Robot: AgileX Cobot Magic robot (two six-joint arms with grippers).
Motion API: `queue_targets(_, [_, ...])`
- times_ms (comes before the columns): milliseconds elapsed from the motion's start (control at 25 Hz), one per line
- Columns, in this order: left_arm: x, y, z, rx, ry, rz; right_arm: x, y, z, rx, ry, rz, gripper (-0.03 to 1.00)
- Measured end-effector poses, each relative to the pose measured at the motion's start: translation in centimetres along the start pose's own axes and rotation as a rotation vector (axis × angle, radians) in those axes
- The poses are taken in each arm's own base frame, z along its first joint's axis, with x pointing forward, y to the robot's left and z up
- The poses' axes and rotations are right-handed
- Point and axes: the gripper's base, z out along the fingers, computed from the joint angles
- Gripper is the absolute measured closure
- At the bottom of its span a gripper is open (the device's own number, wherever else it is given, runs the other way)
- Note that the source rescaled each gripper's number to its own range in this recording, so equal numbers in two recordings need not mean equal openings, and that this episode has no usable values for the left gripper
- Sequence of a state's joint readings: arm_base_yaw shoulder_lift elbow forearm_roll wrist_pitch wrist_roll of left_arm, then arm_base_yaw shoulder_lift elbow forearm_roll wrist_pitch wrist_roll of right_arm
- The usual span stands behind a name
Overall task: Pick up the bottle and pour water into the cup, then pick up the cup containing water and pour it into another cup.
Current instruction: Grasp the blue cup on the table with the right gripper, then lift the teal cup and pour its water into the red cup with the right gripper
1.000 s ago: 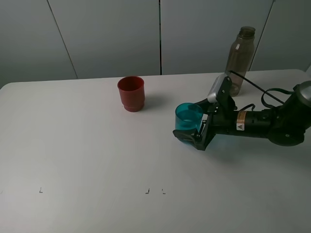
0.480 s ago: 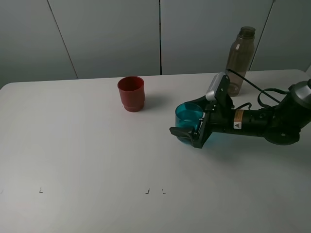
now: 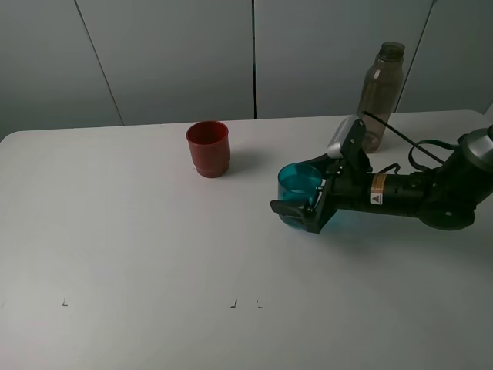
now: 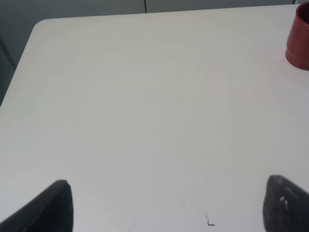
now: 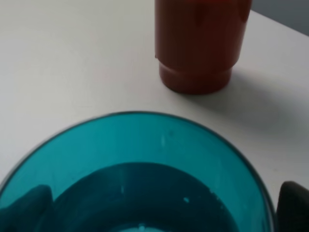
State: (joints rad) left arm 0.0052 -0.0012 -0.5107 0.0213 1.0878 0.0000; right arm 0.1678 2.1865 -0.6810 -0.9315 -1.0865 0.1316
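The translucent teal cup (image 3: 299,182) stands on the white table (image 3: 139,231) right of centre, with water in it. My right gripper (image 3: 302,194) reaches in from the right and is open around the cup, one finger on each side. The right wrist view looks down into the cup (image 5: 145,164), and my gripper (image 5: 154,208) shows a dark finger at each lower corner. The red-brown cup (image 3: 208,148) stands upright to the left and farther back; it also shows in the right wrist view (image 5: 200,43). The smoky grey bottle (image 3: 381,96) stands capped at the back right. My left gripper (image 4: 166,208) is open and empty over bare table.
A black cable (image 3: 400,135) runs from the right arm past the bottle's base. The red-brown cup shows at the edge of the left wrist view (image 4: 300,38). A grey panelled wall stands behind the table's far edge. Small black marks (image 3: 245,304) lie near the front.
My right gripper has shifted slightly left and back, and it is still open around the teal cup. The cups and the bottle have stayed where they were.
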Motion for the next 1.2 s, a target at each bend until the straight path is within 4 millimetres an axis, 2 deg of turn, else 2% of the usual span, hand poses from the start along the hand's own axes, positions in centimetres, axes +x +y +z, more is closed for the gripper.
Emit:
queue_targets(560, [0.0, 0.0, 0.0, 0.0, 0.0, 0.0, -0.06, 0.2, 0.14, -0.015, 0.002, -0.008, -0.03])
queue_targets(600, [0.0, 0.0, 0.0, 0.0, 0.0, 0.0, -0.06, 0.21, 0.14, -0.017, 0.002, -0.009, -0.01])
queue_targets(640, [0.0, 0.0, 0.0, 0.0, 0.0, 0.0, -0.02, 0.25, 0.14, -0.021, 0.005, -0.011, 0.08])
queue_targets(680, [0.0, 0.0, 0.0, 0.0, 0.0, 0.0, 0.01, 0.27, 0.14, -0.024, 0.009, -0.017, 0.24])
queue_targets(760, [0.0, 0.0, 0.0, 0.0, 0.0, 0.0, 0.07, 0.29, 0.14, -0.025, 0.016, -0.025, 0.73])
queue_targets(800, [0.0, 0.0, 0.0, 0.0, 0.0, 0.0, 0.07, 0.29, 0.14, -0.025, 0.016, -0.026, 0.9])
queue_targets(1200, [0.0, 0.0, 0.0, 0.0, 0.0, 0.0, 0.07, 0.29, 0.15, -0.024, 0.016, -0.027, 0.88])
